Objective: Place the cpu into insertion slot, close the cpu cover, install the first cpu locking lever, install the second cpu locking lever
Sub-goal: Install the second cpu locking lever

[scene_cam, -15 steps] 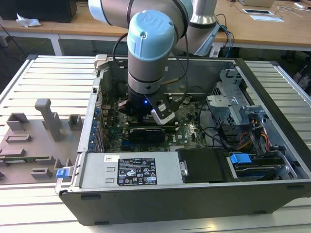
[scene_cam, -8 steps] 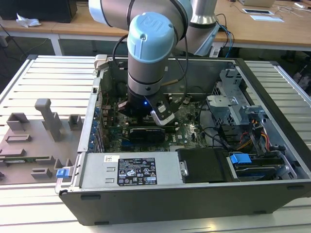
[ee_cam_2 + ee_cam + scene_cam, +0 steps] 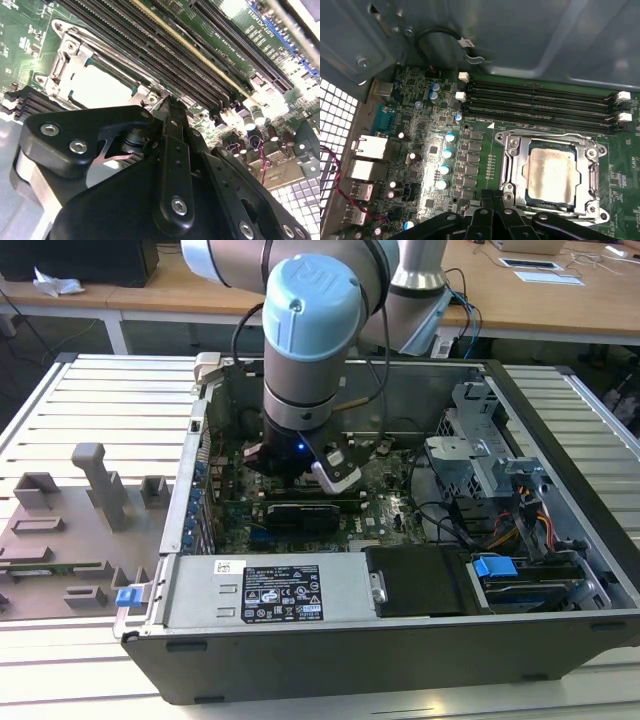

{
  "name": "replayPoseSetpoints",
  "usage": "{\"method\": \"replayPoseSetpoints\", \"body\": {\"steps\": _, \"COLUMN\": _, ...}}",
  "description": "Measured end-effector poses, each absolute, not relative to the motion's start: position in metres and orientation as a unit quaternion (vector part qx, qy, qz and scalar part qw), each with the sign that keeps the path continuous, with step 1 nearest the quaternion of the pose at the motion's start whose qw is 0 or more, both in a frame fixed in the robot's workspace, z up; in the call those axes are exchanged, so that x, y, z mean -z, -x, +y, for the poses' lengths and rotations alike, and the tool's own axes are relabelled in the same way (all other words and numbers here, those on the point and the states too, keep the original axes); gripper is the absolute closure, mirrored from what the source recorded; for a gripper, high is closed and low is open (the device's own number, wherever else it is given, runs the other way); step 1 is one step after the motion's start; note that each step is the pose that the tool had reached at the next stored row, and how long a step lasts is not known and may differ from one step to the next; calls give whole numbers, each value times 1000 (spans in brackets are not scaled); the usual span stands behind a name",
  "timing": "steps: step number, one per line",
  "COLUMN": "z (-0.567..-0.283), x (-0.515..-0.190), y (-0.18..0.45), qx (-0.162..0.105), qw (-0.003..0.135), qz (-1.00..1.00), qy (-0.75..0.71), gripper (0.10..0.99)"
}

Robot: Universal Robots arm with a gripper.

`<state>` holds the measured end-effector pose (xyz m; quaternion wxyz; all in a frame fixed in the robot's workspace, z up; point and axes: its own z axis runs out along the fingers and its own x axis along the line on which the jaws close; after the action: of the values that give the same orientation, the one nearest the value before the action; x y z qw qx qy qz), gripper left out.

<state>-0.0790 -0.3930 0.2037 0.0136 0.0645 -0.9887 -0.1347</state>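
The arm reaches down into the open computer case on the slatted tabletop; its hand hangs low over the green motherboard, just beside the insertion slot; the black fingers are closed, and nothing shows between them. In the first wrist view the cpu already lies seated in the slot, its pale metal top showing through the window of the cpu cover, which lies folded flat around it. The memory slots run just beyond the socket. The likely trouble is the fingertip slipping off a thin locking lever and scraping nearby components, or the cover springing up if one lever is left unhooked.
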Motion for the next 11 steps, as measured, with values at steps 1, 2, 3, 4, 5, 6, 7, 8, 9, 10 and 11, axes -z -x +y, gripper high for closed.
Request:
{"method": "replayPoseSetpoints", "body": {"steps": 1, "z": -393, "x": -204, "y": 76, "qx": 135, "qw": 14, "qz": -989, "qy": -64, "gripper": 980}}
{"method": "replayPoseSetpoints", "body": {"steps": 2, "z": -393, "x": -204, "y": 73, "qx": 135, "qw": 15, "qz": -989, "qy": -64, "gripper": 980}}
{"method": "replayPoseSetpoints", "body": {"steps": 3, "z": -392, "x": -204, "y": 68, "qx": 135, "qw": 16, "qz": -989, "qy": -64, "gripper": 980}}
{"method": "replayPoseSetpoints", "body": {"steps": 4, "z": -392, "x": -204, "y": 61, "qx": 135, "qw": 19, "qz": -989, "qy": -64, "gripper": 980}}
{"method": "replayPoseSetpoints", "body": {"steps": 5, "z": -391, "x": -204, "y": 54, "qx": 135, "qw": 21, "qz": -989, "qy": -63, "gripper": 980}}
{"method": "replayPoseSetpoints", "body": {"steps": 6, "z": -390, "x": -204, "y": 49, "qx": 135, "qw": 22, "qz": -989, "qy": -63, "gripper": 980}}
{"method": "replayPoseSetpoints", "body": {"steps": 7, "z": -389, "x": -204, "y": 45, "qx": 134, "qw": 23, "qz": -989, "qy": -63, "gripper": 980}}
{"method": "replayPoseSetpoints", "body": {"steps": 8, "z": -386, "x": -204, "y": 42, "qx": 127, "qw": 24, "qz": -990, "qy": -63, "gripper": 980}}
{"method": "replayPoseSetpoints", "body": {"steps": 9, "z": -384, "x": -204, "y": 40, "qx": 114, "qw": 24, "qz": -991, "qy": -63, "gripper": 980}}
{"method": "replayPoseSetpoints", "body": {"steps": 10, "z": -382, "x": -205, "y": 40, "qx": 99, "qw": 25, "qz": -993, "qy": -62, "gripper": 980}}
{"method": "replayPoseSetpoints", "body": {"steps": 11, "z": -381, "x": -205, "y": 39, "qx": 90, "qw": 26, "qz": -994, "qy": -62, "gripper": 980}}
